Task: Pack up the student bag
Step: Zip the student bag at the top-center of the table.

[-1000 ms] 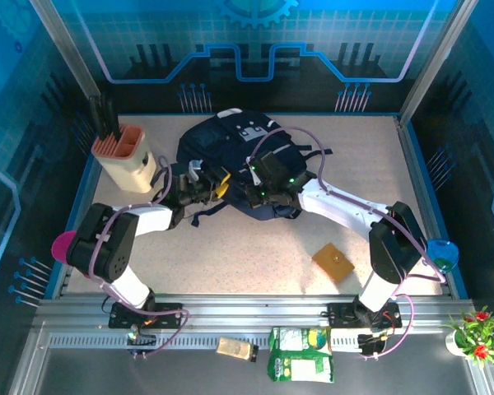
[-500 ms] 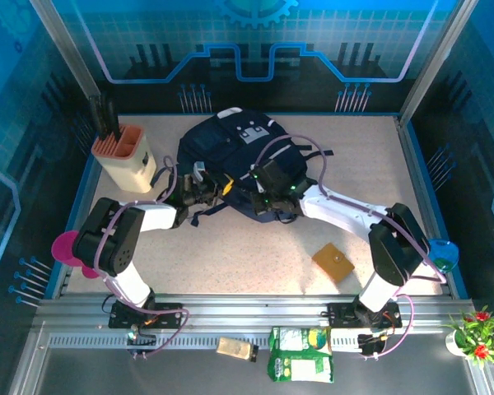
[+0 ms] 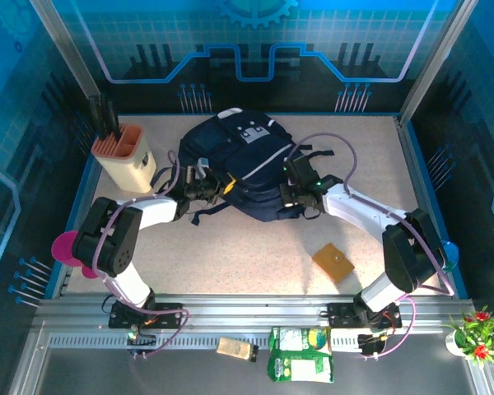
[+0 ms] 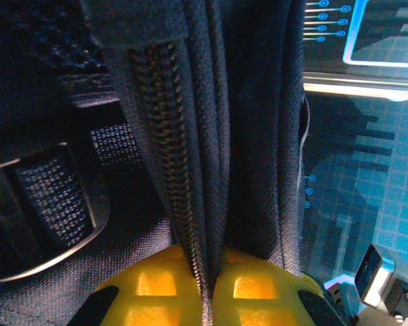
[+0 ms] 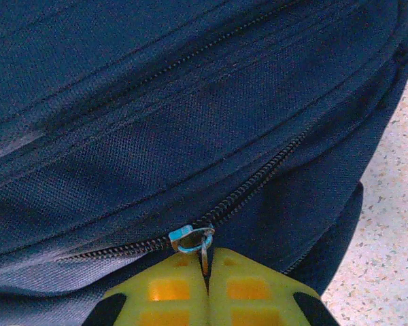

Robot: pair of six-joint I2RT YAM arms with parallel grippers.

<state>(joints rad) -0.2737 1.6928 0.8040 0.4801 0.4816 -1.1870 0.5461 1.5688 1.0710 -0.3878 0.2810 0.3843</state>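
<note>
The right gripper [image 5: 206, 275] has its yellow fingers [image 5: 166, 288] pressed together on the small metal zipper pull [image 5: 194, 237] of the student bag [image 5: 156, 102], low on the bag's side just beside the speckled table [image 5: 394, 217]. The left gripper [image 4: 205, 288] is clamped too, pinching a fold of the bag's fabric along a zipper track [image 4: 170, 156], with a black strap [image 4: 44, 197] just beside it. Seen from above, the bag lies in the middle of the table toward the back, a gripper at each near corner. A cream pen holder [image 3: 125, 160] stands to its left, and a brown square [image 3: 333, 262] lies near the right arm.
</note>
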